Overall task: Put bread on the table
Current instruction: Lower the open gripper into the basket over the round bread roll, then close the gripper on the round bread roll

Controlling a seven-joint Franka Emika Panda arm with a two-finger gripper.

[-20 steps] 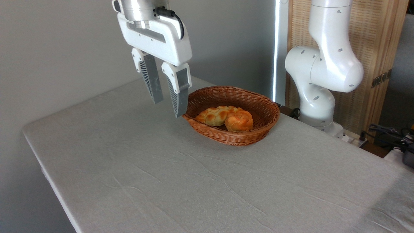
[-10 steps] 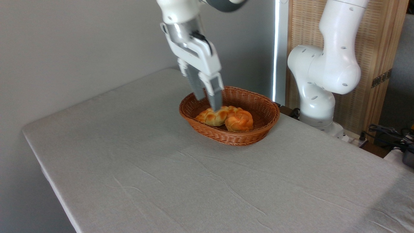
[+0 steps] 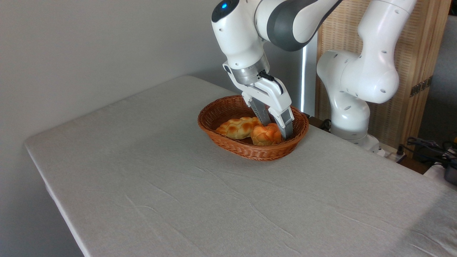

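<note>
Where wicker curves, knotted bread (image 3: 266,134), claw (image 3: 276,128)

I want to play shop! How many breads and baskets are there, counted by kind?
Small round orange bun: 1
Longer pale braided loaf: 1
Brown wicker basket: 1
Total: 3

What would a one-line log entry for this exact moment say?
phase: reaching | claw: open, straddling bun | bun: in basket, beside braided loaf | table: no bread yet
</note>
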